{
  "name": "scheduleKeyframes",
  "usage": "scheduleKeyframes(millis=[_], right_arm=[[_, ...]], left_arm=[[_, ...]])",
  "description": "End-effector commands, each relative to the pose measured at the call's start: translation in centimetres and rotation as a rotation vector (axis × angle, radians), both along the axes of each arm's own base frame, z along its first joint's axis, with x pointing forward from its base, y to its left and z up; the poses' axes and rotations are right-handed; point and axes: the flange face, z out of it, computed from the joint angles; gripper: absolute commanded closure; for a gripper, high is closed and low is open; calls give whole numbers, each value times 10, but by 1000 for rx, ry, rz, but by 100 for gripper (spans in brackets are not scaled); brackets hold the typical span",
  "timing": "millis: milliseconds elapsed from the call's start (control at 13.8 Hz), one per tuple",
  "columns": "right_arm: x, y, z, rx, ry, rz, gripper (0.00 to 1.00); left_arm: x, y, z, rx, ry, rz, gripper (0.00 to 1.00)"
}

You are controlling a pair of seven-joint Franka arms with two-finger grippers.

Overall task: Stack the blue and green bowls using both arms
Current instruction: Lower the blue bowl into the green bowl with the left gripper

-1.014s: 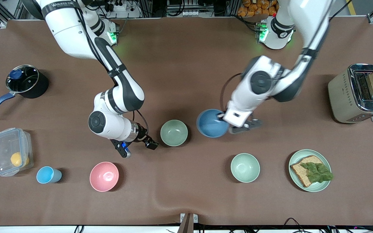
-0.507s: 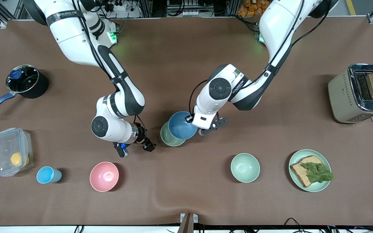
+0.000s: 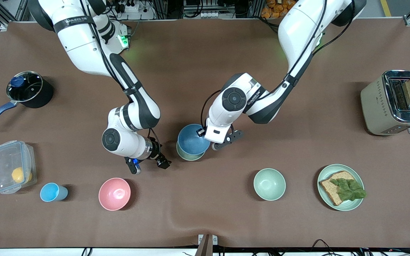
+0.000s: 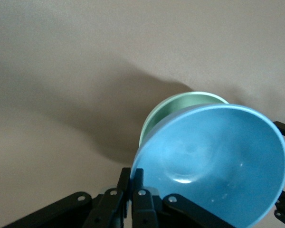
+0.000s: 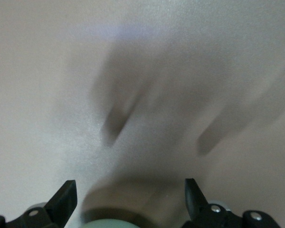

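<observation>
The blue bowl (image 3: 192, 139) is tilted over the sage green bowl (image 3: 187, 156), which sits on the table and shows only as a crescent below it. I cannot tell whether the two touch. My left gripper (image 3: 202, 132) is shut on the blue bowl's rim. In the left wrist view the blue bowl (image 4: 213, 161) covers most of the green bowl (image 4: 180, 100), and the left gripper (image 4: 131, 179) pinches the rim. My right gripper (image 3: 150, 166) is open and empty beside the green bowl, toward the right arm's end. In the right wrist view the gripper (image 5: 128, 190) is open, with the green bowl's rim (image 5: 109, 224) at the frame's edge.
A pink bowl (image 3: 114, 193) and a light-blue cup (image 3: 53, 192) lie nearer the camera. So do a pale mint bowl (image 3: 269, 184) and a plate (image 3: 334, 167) with bread and lettuce. A toaster (image 3: 393, 103), a pot (image 3: 29, 89) and a plastic box (image 3: 12, 166) stand at the table's ends.
My left arm has carried the blue bowl toward the right arm's end until it is over the green bowl. My right gripper has stayed open and shifted only slightly.
</observation>
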Motion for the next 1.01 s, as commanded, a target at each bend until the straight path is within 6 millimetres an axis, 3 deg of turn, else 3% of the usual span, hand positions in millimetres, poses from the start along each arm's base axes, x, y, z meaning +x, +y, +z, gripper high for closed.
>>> scheduleKeyframes(millis=[0, 362, 507, 797, 942], right_arm=[[3, 1, -8, 5, -15, -54, 0], [-1, 8, -15, 12, 8, -87, 0], [-10, 26, -26, 21, 22, -103, 0], [-9, 27, -25, 22, 6, -118, 0], [-7, 24, -25, 21, 4, -122, 0]], left_arm=[[2, -10, -21, 18, -29, 12, 100], [4, -14, -32, -1, -59, 18, 100], [1, -17, -37, -1, -53, 18, 100], [-2, -20, -40, 0, -51, 15, 100], [-3, -22, -39, -3, -54, 20, 78]])
